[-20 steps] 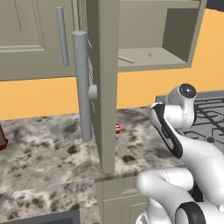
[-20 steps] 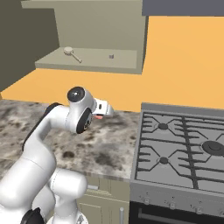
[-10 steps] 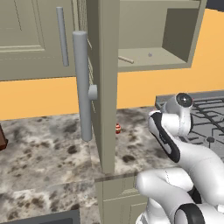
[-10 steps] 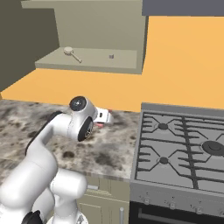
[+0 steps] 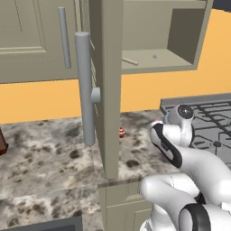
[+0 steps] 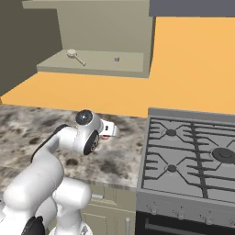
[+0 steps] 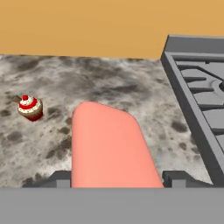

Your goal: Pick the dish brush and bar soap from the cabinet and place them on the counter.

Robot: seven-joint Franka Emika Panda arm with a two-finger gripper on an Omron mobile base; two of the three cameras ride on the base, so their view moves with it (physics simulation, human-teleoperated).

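Gripping the bar soap [image 7: 111, 148], jaws wide over the counter [image 7: 131, 92].

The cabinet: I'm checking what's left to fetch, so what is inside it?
On the cabinet shelf lies the dish brush, with a small grey speck beside it. The open door in the left base view covers the brush's head.

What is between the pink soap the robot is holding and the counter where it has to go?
Nothing visible. The bar soap sticks out of the gripper over bare counter. The small cupcake sits off to one side, the stove to the other.
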